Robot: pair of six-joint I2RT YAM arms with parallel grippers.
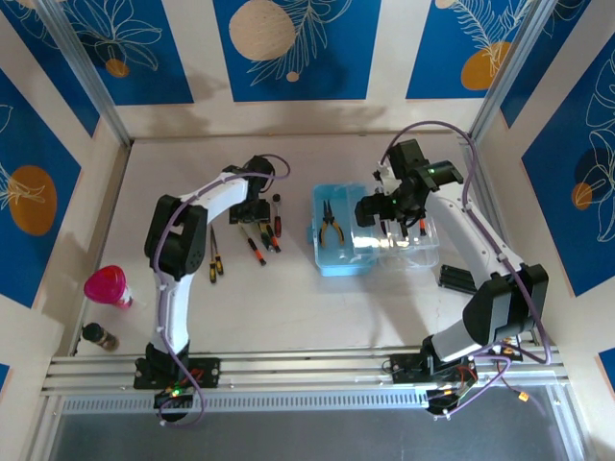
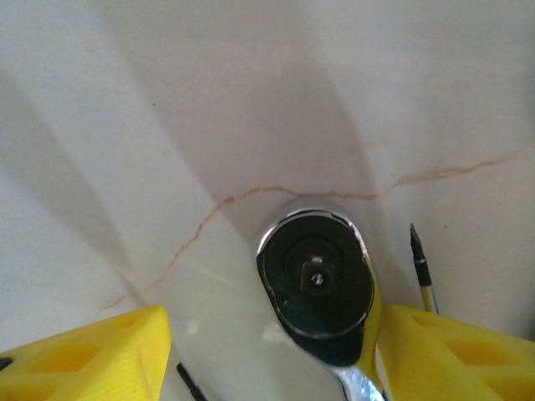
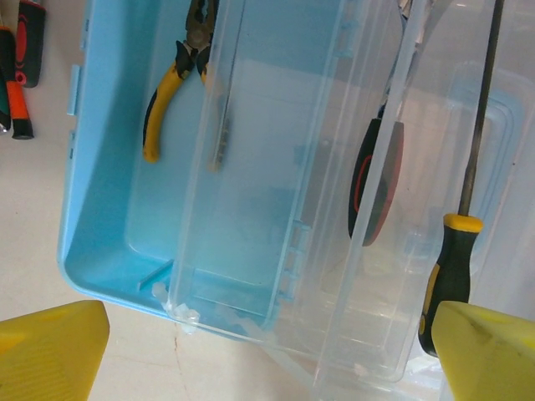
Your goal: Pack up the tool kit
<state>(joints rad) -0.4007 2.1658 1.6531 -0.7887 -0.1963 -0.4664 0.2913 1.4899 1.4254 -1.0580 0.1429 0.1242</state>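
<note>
The light-blue case lies mid-table with its clear lid swung open to the right. Yellow-handled pliers rest inside the case. My right gripper hovers open over the case's near edge and the lid. A red/black handle and a yellow/black screwdriver show at the lid. My left gripper is open low over loose tools; a chrome ratchet head lies between its yellow fingers, close to the right one.
Several screwdrivers lie left of the case, two more farther left. A pink bottle and a small dark bottle stand at the left edge. A black object lies right of the lid. A screwdriver tip is beside the ratchet.
</note>
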